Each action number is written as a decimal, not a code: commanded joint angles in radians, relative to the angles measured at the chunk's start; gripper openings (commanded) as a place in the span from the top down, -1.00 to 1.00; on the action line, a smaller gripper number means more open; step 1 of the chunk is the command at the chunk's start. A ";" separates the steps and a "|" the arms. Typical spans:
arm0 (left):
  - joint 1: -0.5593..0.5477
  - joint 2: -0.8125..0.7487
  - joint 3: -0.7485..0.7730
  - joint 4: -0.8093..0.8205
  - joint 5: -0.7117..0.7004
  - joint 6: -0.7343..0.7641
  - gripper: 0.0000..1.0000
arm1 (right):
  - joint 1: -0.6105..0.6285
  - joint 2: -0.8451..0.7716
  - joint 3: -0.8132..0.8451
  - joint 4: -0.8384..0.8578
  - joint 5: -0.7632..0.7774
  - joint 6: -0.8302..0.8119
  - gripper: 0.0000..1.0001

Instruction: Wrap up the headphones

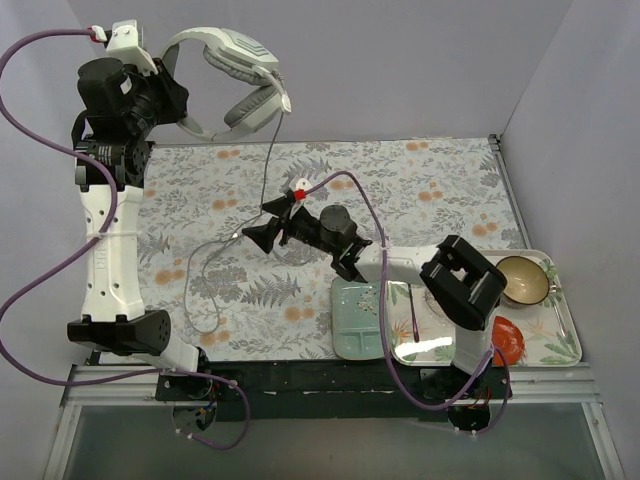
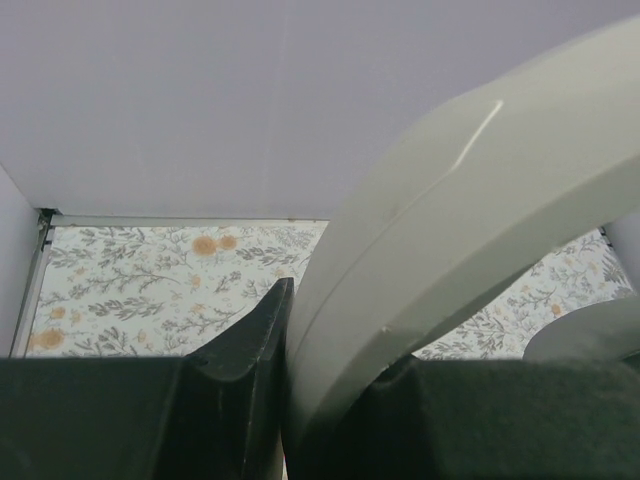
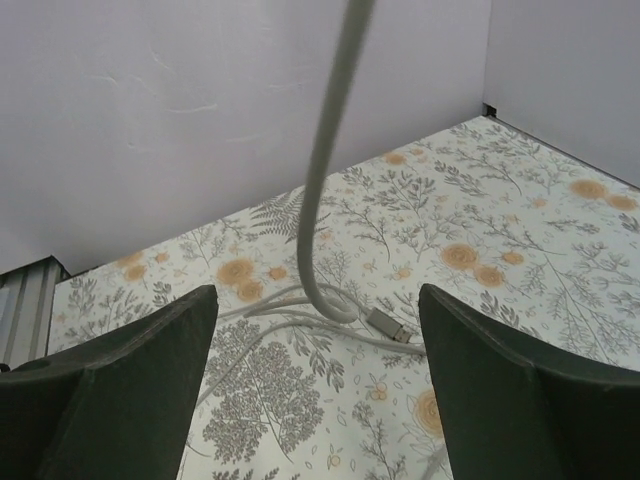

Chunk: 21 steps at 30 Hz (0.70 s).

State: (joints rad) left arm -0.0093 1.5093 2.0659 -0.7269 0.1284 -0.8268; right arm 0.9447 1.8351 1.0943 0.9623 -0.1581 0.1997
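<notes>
My left gripper point(image 1: 178, 95) is raised high at the back left and is shut on the headband of the white-and-grey headphones point(image 1: 240, 75); the band point(image 2: 440, 220) fills the left wrist view between the black fingers. The thin grey cord point(image 1: 270, 165) hangs down from the ear cups to the floral table and loops at the left middle point(image 1: 200, 280). My right gripper point(image 1: 255, 233) is open, well above the table, next to the hanging cord. In the right wrist view the cord point(image 3: 325, 170) drops between the open fingers and its small plug point(image 3: 388, 326) lies on the cloth.
A pale green tray point(image 1: 350, 320) and a floral tray point(image 1: 545, 345) with a bowl point(image 1: 522, 278) and a red object point(image 1: 508, 340) sit at the front right. Purple robot cables point(image 1: 30, 140) run along both arms. White walls close the back and sides.
</notes>
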 commanded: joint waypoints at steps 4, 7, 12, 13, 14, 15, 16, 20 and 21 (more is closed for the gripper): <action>0.000 -0.038 0.097 0.038 0.073 -0.080 1.00 | -0.006 0.133 0.119 0.205 -0.078 0.132 -0.61; 0.000 -0.043 0.096 0.041 0.077 -0.086 1.00 | -0.009 0.160 0.147 0.216 -0.069 0.167 -0.54; 0.000 -0.041 0.106 0.032 0.096 -0.090 1.00 | -0.018 0.191 0.191 0.224 -0.070 0.222 -0.37; 0.000 -0.040 0.106 0.035 0.093 -0.090 1.00 | -0.018 0.202 0.206 0.223 -0.073 0.231 -0.35; 0.000 -0.041 0.106 0.035 0.094 -0.092 1.00 | -0.018 0.208 0.214 0.225 -0.087 0.240 -0.31; 0.000 -0.040 0.106 0.035 0.094 -0.092 1.00 | -0.018 0.214 0.222 0.224 -0.098 0.254 -0.15; 0.000 -0.041 0.108 0.035 0.094 -0.092 1.00 | -0.020 0.222 0.229 0.220 -0.106 0.257 -0.04; 0.000 -0.049 0.108 0.032 0.067 -0.071 1.00 | -0.033 0.188 0.164 0.185 -0.106 0.273 0.76; 0.000 -0.052 0.109 0.027 0.059 -0.064 1.00 | -0.038 0.170 0.136 0.159 -0.097 0.271 0.97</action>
State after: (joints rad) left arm -0.0093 1.5093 2.1254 -0.7338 0.1986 -0.8719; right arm 0.9226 2.0411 1.2839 1.1095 -0.2550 0.4393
